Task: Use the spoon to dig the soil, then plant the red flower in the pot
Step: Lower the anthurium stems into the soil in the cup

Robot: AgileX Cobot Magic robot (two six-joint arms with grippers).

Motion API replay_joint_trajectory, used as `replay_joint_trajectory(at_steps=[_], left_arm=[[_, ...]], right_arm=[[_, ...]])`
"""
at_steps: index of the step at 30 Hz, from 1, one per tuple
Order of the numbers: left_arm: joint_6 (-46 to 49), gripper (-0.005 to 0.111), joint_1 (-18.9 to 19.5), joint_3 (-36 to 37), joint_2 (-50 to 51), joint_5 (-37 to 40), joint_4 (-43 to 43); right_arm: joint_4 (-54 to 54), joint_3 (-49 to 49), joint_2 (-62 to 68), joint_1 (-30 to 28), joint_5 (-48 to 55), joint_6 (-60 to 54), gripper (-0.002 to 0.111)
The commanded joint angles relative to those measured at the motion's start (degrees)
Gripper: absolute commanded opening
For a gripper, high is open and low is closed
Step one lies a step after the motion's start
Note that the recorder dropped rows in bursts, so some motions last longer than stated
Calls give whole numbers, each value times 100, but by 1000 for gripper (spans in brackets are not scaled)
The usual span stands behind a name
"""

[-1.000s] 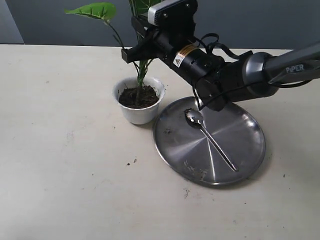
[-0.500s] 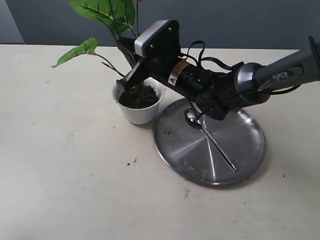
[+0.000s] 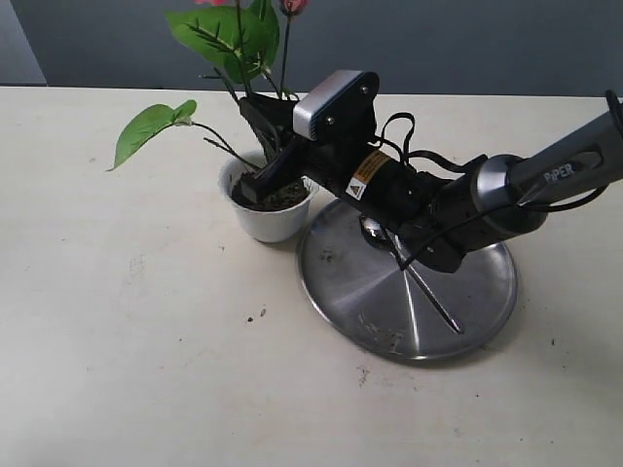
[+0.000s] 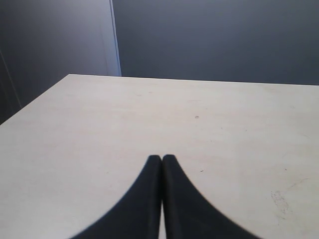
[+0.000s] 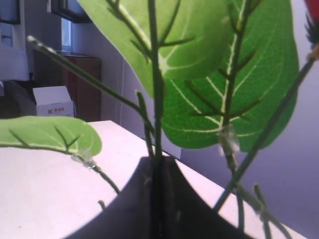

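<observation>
My right gripper (image 3: 251,190) reaches across to the white pot (image 3: 268,226) and is shut on the thin green stems of the red flower (image 3: 229,37). The stems stand in the pot, with leaves spread above and a red bloom at the top edge of the exterior view. A strip of dark soil (image 3: 290,198) shows beside the fingers. In the right wrist view the right gripper (image 5: 158,160) pinches a stem, and green leaves (image 5: 224,84) fill the view. The spoon (image 3: 435,303) lies on the steel plate, its bowl partly behind the arm. My left gripper (image 4: 162,158) is shut and empty.
The round steel plate (image 3: 341,272) sits right of the pot, with crumbs of soil on it. A few soil specks (image 3: 261,314) lie on the table in front of the pot. The left wrist view shows only bare table top (image 4: 199,114) and a dark wall.
My right arm has come down and tilted over the pot with the flower in its grip. The leaves and blooms have dropped lower into the exterior view. The spoon has not moved.
</observation>
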Motion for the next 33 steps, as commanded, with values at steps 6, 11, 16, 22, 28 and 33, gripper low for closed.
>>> replay_joint_trajectory(at_steps=[6, 11, 16, 22, 28, 33], left_arm=[[-14, 0, 2, 21, -13, -41, 11], [-14, 0, 2, 21, -13, -41, 11], [-14, 0, 2, 21, -13, -41, 11], [-14, 0, 2, 21, -13, -31, 11], [-14, 0, 2, 21, -13, -31, 11], [-14, 0, 2, 21, -13, -31, 11]], right_arm=[[-128, 112, 48, -33, 1079, 419, -1], [-346, 112, 48, -33, 1338, 522, -1], [-346, 112, 48, -33, 1686, 756, -1], [-379, 136, 48, -33, 1924, 986, -1], [-506, 130, 48, -33, 2233, 1106, -1], [-516, 130, 48, -33, 2330, 1106, -1]])
